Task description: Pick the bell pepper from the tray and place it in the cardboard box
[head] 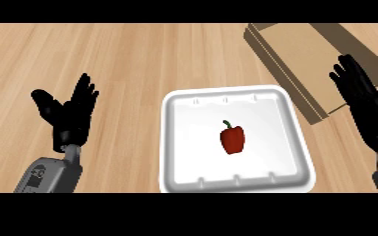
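Note:
A red bell pepper (232, 139) with a dark stem lies near the middle of the white tray (181, 145). The cardboard box (295, 55) sits at the upper right, beyond the tray's far right corner. My right hand (359, 92) is open at the right edge, fingers straight, in front of the box's near end and apart from the pepper. At the left, my left hand (68, 112) rests open with fingers up, well away from the tray.
The wooden counter (133, 55) spreads around the tray and box. My left grey forearm (48, 172) comes in at the lower left.

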### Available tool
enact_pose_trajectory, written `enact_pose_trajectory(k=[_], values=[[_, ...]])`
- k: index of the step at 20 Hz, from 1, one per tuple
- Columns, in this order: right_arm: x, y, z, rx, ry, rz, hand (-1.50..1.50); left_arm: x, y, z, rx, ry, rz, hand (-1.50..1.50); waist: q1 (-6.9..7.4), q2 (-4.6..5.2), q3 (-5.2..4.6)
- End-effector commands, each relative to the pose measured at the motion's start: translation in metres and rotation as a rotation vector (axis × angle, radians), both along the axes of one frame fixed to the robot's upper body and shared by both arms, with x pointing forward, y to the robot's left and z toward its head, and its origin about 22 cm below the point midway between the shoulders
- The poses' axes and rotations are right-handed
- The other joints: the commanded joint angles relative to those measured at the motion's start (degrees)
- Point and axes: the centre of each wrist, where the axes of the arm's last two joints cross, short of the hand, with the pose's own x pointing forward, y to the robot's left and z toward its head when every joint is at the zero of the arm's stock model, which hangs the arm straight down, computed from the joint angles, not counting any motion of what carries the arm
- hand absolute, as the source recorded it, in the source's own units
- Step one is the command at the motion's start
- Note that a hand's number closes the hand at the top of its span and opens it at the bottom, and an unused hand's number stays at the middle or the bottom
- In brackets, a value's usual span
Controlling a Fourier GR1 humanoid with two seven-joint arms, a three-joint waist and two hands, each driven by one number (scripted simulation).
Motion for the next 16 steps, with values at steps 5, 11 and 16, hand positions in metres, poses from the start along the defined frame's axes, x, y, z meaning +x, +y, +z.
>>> enact_pose_trajectory(k=[5, 11, 16], values=[[-0.038, -0.043, -0.031, 0.087, -0.107, -0.474, 1.5, -0.003, 0.017, 0.036, 0.072, -0.205, -0.058, 0.0, -0.27, -2.2, -0.33], [-0.086, -0.025, -0.11, -0.32, -0.055, -0.602, -1.5, -0.013, 0.015, 0.054, 0.017, -0.211, -0.13, 0.0, 1.43, -1.76, -0.32], [-0.084, -0.013, -0.076, -0.454, -0.132, -0.414, -1.5, -0.009, 0.008, 0.037, 0.021, -0.211, -0.141, 0.0, 1.03, -1.53, -0.46]])
